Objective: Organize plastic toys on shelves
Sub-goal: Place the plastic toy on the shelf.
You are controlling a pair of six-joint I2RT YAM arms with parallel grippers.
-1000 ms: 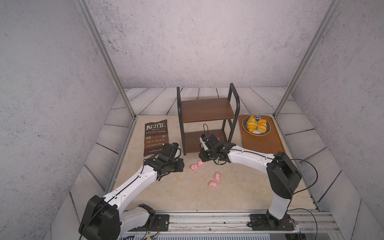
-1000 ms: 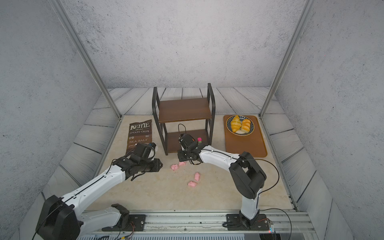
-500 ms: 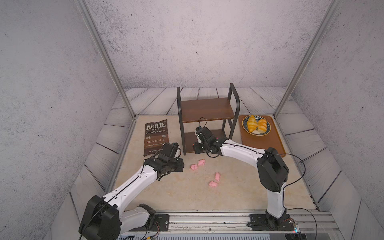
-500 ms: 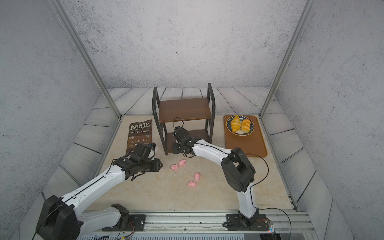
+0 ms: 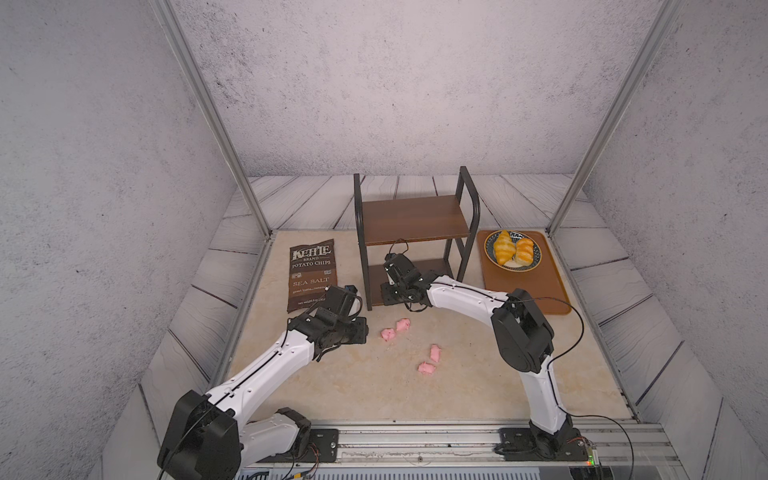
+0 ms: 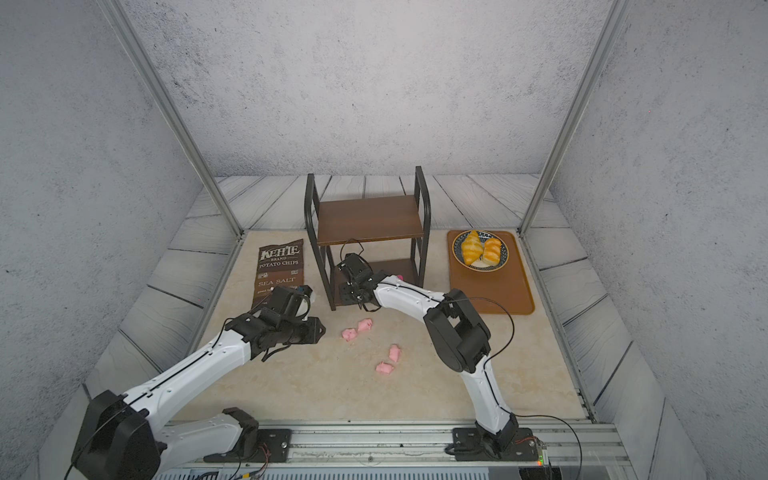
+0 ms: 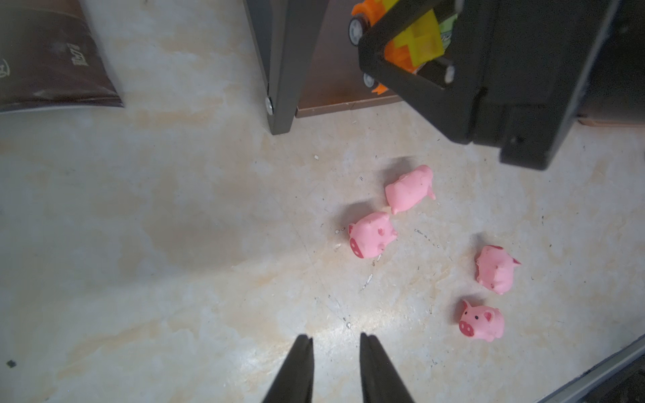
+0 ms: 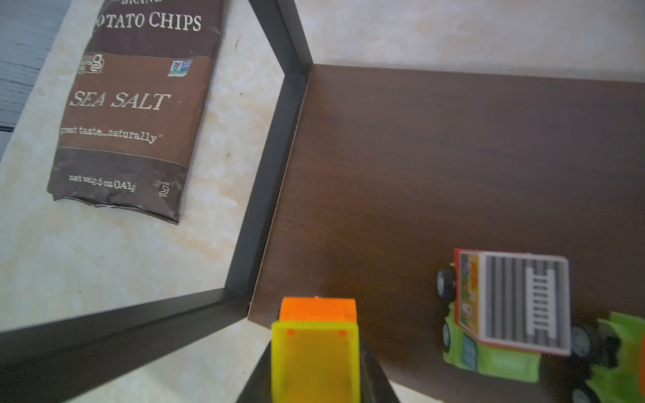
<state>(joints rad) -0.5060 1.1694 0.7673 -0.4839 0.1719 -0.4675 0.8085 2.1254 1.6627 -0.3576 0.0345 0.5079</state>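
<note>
In both top views the shelves [image 5: 411, 216] stand on the counter [image 5: 374, 395], with four pink pigs [image 5: 435, 352] lying before them. The left wrist view shows the left jaws slightly parted and empty, near the pigs. The right wrist view shows the right jaws grasping a yellow-and-orange truck [image 8: 316, 359] at a corner of the lower board [image 8: 453, 157], beside a grey-topped truck [image 8: 516, 307].

You're looking at a rack [image 5: 411, 216] of dark, satin wood-grain boards in a matt black metal frame, smooth pink pigs [image 7: 371, 235] that seem soft plastic, a glossy translucent yellow-topped truck [image 8: 316, 356], and a matt, creased chip bag [image 8: 136, 104].
</note>
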